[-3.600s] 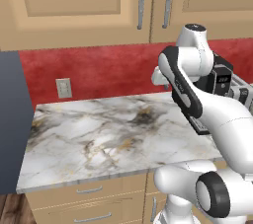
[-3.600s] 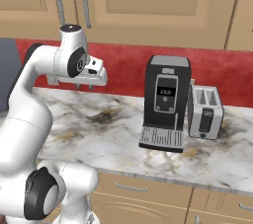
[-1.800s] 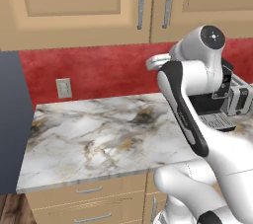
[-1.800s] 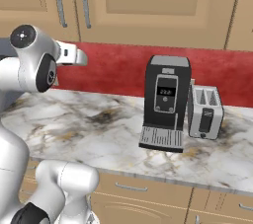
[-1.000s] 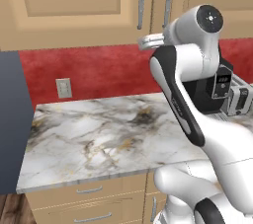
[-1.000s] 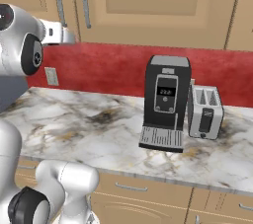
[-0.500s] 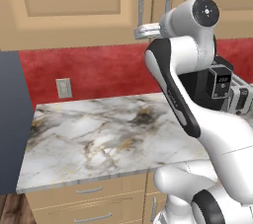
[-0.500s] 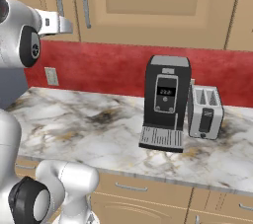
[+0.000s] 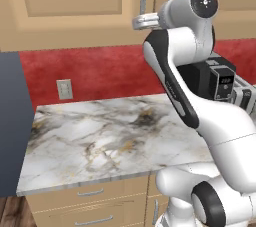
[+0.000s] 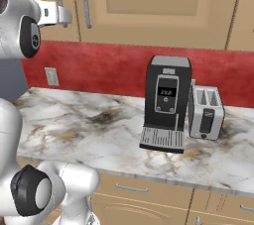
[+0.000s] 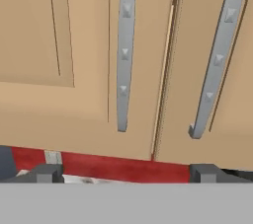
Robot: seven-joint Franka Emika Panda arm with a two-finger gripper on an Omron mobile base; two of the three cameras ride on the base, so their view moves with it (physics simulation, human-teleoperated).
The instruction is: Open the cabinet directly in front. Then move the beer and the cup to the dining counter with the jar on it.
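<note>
1. We face the cabinet (image 11: pixel 89 45), doors shut: opening it is the step in hand.
2. Below us lie the marble worktop (image 9: pixel 100 141) and red wall (image 10: pixel 109 65), with a coffee machine (image 10: pixel 166 102) and toaster (image 10: pixel 206 112).
3. Our gripper (image 11: pixel 126 171), fingers spread wide and holding nothing, sits just below the two handles; next we judge it must rise onto the left handle (image 11: pixel 124 50).

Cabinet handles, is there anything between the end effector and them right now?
Nothing visible. In the hand view the open end effector faces the closed cabinet doors, and both silver bar handles, the left handle and the right handle, hang in plain sight with bare door around them. The fingertips sit below the handles' lower ends.
</note>
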